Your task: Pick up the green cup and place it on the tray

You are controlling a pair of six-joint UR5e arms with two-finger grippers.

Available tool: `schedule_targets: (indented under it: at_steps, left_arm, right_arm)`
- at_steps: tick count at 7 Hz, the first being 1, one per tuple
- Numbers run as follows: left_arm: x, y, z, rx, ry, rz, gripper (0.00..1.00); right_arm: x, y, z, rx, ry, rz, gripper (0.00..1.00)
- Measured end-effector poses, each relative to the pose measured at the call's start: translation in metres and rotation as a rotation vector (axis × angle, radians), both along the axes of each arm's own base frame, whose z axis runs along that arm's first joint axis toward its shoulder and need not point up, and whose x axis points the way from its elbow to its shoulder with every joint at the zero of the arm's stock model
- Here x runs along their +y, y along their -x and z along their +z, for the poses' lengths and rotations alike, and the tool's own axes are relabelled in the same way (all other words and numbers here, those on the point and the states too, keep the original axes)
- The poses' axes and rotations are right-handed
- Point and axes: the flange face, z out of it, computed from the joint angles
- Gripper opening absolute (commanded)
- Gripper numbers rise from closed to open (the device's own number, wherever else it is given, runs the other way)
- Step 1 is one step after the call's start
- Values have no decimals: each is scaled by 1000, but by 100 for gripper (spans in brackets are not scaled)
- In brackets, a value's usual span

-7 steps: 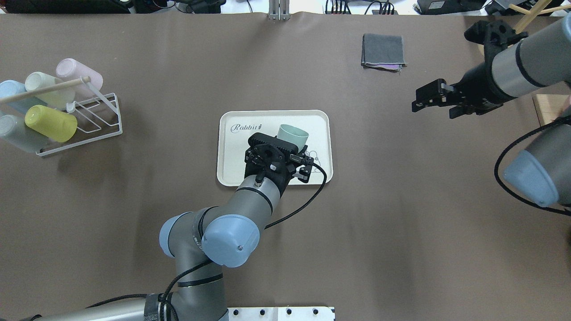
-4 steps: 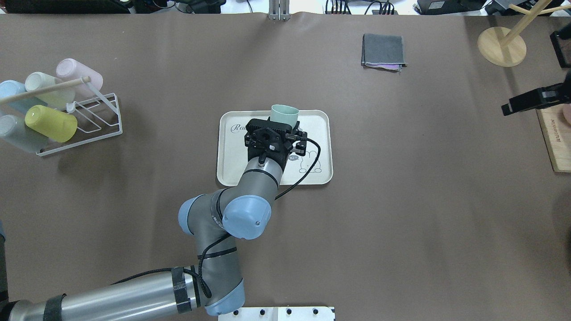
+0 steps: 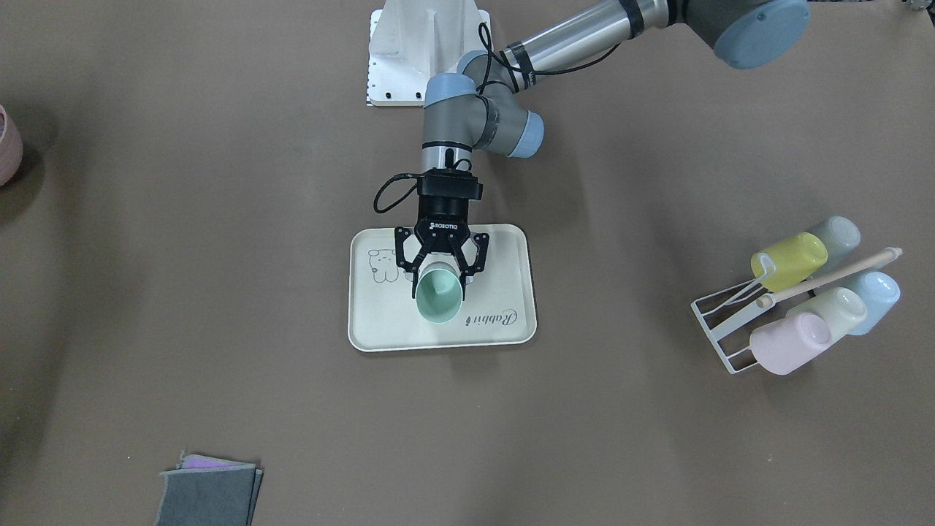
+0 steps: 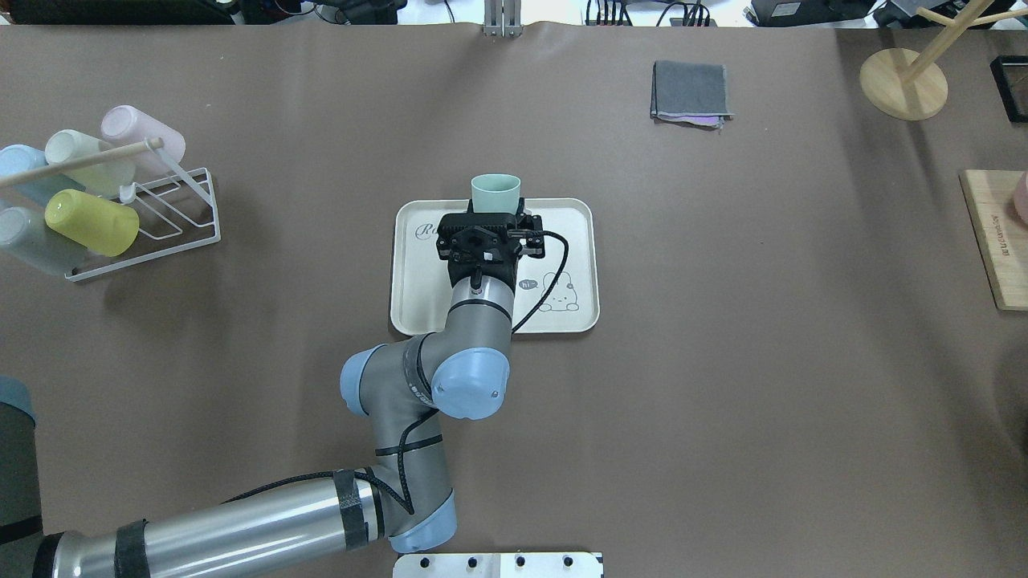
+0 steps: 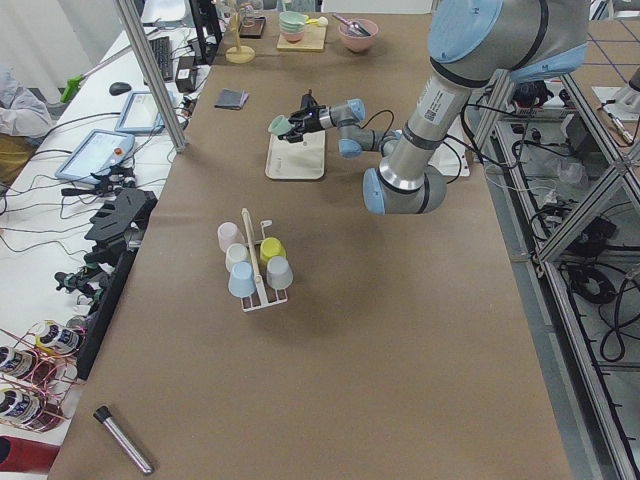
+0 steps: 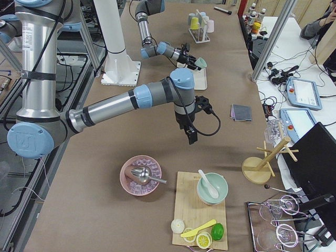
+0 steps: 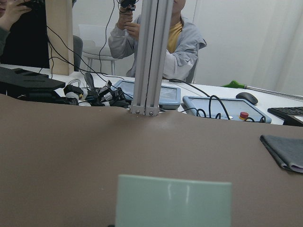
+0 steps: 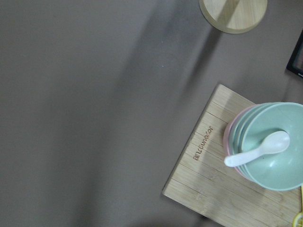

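The green cup (image 3: pixel 439 294) is mint, held on its side with its mouth pointing away from the robot, a little above the cream tray (image 3: pixel 504 256). My left gripper (image 3: pixel 440 276) is shut on the cup's base. In the overhead view the cup (image 4: pixel 495 193) sticks out past the far rim of the tray (image 4: pixel 574 241). Its wall fills the bottom of the left wrist view (image 7: pixel 173 201). My right gripper (image 6: pixel 191 136) shows only in the exterior right view, pointing down over bare table; I cannot tell if it is open or shut.
A white wire rack (image 4: pixel 152 217) with several pastel cups stands at the left. A folded grey cloth (image 4: pixel 691 90) lies at the back. A wooden stand (image 4: pixel 903 80) and a wooden board (image 4: pixel 996 241) are at the right. Stacked bowls with a spoon (image 8: pixel 270 146) sit on that board.
My left arm swung the cup toward the tray's far edge and straightened over the tray. My right arm withdrew to the right, out of the overhead view.
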Motion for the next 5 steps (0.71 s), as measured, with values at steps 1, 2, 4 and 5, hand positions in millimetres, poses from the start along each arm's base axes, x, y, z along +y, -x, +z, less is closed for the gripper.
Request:
schedule_targets:
  at_steps: [1,2,4,5]
  left_arm:
    - [6,-10,9,-25,7,-5,32]
    - [14,-20,17,-47,10,-3,32]
    - [27,-33,28,-73,9,-1,36]
    - [31,-35,28,-74,7,1,37]
  right_arm:
    - [-2,-13,27,12,25,-17,100]
    - [-3,-24,50,14,58,-13,100]
    - [-1,-41,76,12,109,19,100]
    - [1,-47,81,10,122,37,100]
